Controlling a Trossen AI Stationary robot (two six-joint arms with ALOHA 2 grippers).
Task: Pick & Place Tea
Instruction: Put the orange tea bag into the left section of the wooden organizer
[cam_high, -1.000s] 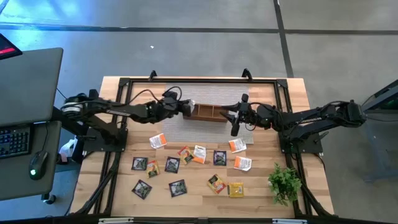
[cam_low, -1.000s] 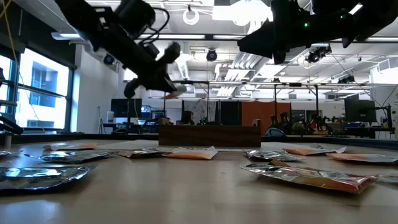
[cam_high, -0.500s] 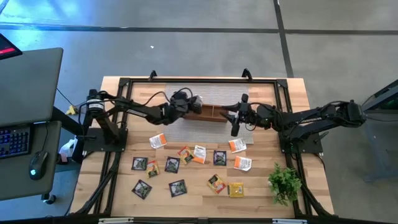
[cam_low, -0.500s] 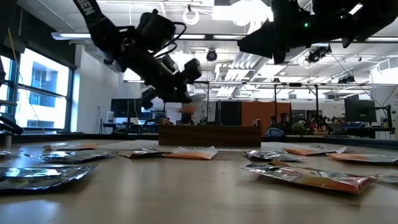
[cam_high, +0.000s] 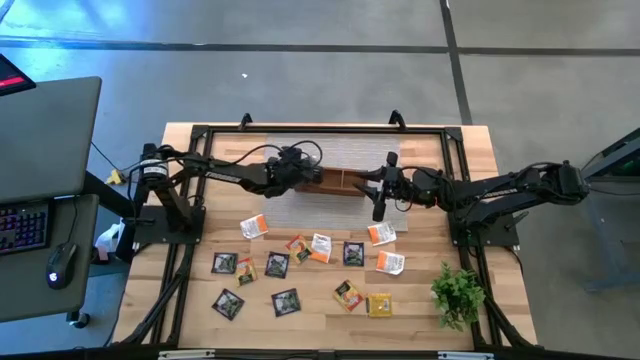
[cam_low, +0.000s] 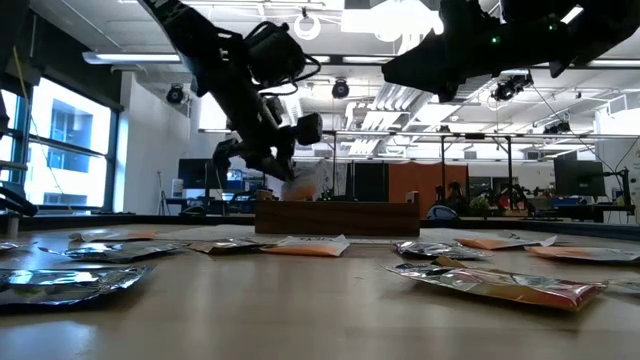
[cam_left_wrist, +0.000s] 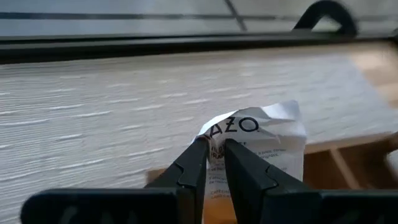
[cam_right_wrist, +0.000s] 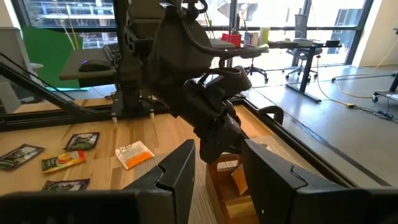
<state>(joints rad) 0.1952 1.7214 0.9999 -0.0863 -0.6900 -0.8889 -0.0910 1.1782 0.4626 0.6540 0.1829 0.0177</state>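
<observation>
My left gripper (cam_high: 312, 178) hangs tipped down over the left end of the brown wooden tray (cam_high: 348, 184), with a white-and-orange tea sachet (cam_left_wrist: 261, 149) at its fingertips. Its fingers (cam_left_wrist: 214, 163) stand a narrow gap apart. In the low view the sachet (cam_low: 301, 190) sits at the tray's top edge (cam_low: 338, 207). My right gripper (cam_right_wrist: 217, 171) hovers level over the tray's right part, open with nothing between its fingers. Several more tea sachets (cam_high: 300, 262) lie flat on the near half of the table. My left gripper comes slanting down from the table's left, its fingertips on either side of the sachet's crumpled upper corner (cam_left_wrist: 214, 146). Whether they touch it, I cannot tell. The sachet stands upright with its lower part inside the tray's left compartment (cam_left_wrist: 348, 171).
The tray sits on a pale woven mat (cam_high: 285, 160) at the table's far middle. A small green plant (cam_high: 458, 293) stands at the near right corner. A black frame (cam_high: 200, 135) runs around the table. Bare wood lies near the front left.
My left gripper has gone toward the table's right, from beside the tray to over its left end, sinking a little and tipping its fingers downward. The white-and-orange sachet came along and now sits down at the tray's top edge.
</observation>
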